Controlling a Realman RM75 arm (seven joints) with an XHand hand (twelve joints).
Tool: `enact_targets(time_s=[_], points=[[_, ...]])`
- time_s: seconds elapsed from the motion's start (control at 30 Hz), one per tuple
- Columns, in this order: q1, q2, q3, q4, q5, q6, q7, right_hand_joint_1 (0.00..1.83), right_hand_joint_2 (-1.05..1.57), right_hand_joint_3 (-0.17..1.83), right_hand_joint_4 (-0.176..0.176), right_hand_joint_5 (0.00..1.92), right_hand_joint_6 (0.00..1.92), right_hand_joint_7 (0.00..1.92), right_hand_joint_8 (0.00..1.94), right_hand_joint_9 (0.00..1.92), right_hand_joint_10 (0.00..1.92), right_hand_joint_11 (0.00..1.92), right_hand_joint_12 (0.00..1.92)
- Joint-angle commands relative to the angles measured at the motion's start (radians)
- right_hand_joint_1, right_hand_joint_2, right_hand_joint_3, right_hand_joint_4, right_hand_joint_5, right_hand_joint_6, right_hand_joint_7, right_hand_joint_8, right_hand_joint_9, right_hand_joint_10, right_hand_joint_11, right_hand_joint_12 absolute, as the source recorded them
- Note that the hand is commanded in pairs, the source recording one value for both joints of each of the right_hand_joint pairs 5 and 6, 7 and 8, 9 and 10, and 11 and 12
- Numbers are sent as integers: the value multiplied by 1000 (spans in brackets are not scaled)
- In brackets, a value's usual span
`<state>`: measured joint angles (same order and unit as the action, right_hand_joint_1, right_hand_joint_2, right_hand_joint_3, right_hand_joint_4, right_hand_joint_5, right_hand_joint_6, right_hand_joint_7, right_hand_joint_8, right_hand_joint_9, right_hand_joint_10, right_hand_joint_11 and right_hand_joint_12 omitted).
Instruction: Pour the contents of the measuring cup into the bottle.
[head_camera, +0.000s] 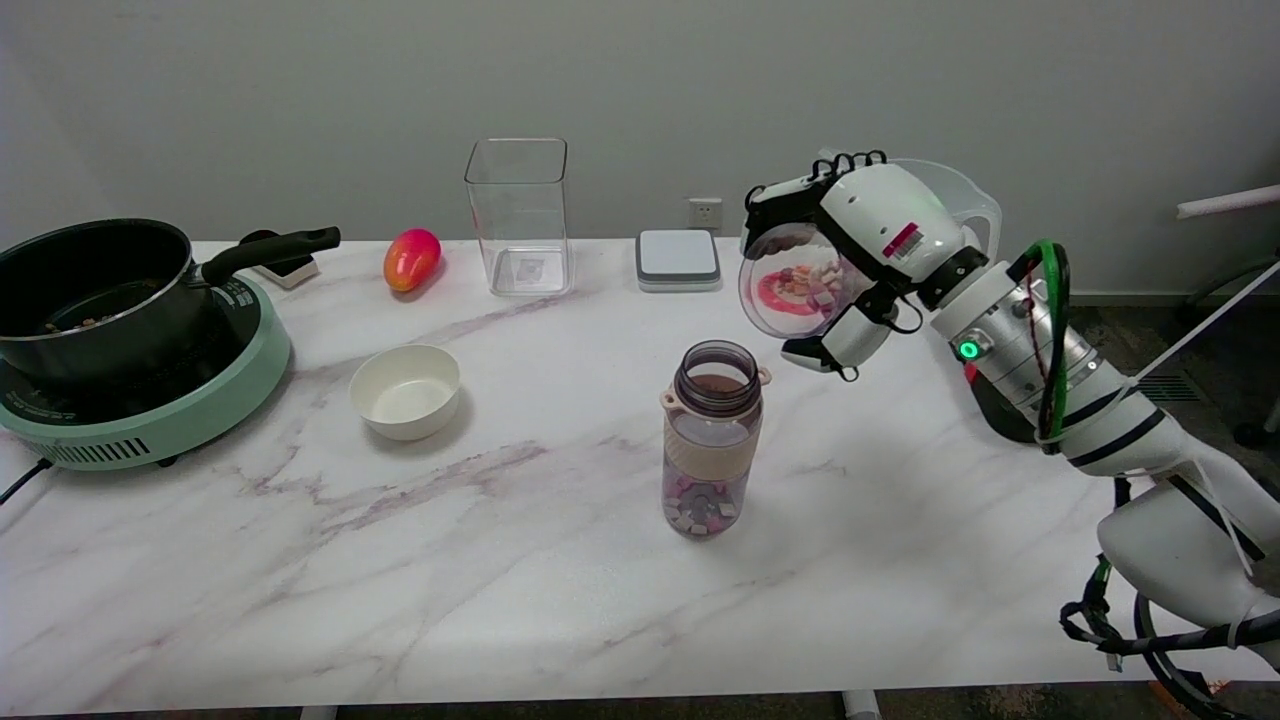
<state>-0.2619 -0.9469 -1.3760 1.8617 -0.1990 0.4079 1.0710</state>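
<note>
My right hand (868, 250) grips a clear measuring cup (795, 285), held in the air up and to the right of the bottle. The cup is tipped on its side with its round base turned toward the camera. Small pink and white pieces lie inside it. Its rim and handle show behind the hand. The bottle (711, 440) stands upright on the table's middle, mouth open, with a beige band and a purple tint. Several pieces lie at its bottom. The cup is not over the bottle's mouth.
A white bowl (405, 391) sits left of the bottle. A black pot (95, 295) rests on a green cooker (150, 410) at far left. At the back stand a mango (411, 259), a clear square container (518, 216) and a grey-white scale (678, 259).
</note>
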Motion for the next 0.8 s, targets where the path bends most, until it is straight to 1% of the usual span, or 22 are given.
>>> enact_targets(time_s=[0.03,0.23,0.57,0.6,0.63,0.67,0.8], points=[[20,-11,-58,3,36,32,-157,1601,578,986,0,1404,1404,1416,1416,1325,1325,1143,1143],[-5,-14,-46,1,39,49,-249,1608,533,1036,0,1398,1398,1412,1412,1313,1313,1137,1137],[-26,-22,-17,-3,38,64,-283,1606,553,1013,0,1448,1448,1431,1431,1326,1326,1149,1149],[-42,-19,-57,104,-11,87,-248,1606,555,1011,0,1449,1449,1432,1432,1327,1327,1150,1150],[-43,-19,-59,112,-14,90,-249,1606,557,1010,0,1448,1448,1433,1433,1328,1328,1150,1150],[-26,-22,-15,-3,38,67,-292,1606,557,1010,0,1448,1448,1434,1434,1329,1329,1150,1150],[-22,-20,-13,-3,38,68,-295,1606,559,1008,0,1450,1450,1435,1435,1329,1329,1151,1151]])
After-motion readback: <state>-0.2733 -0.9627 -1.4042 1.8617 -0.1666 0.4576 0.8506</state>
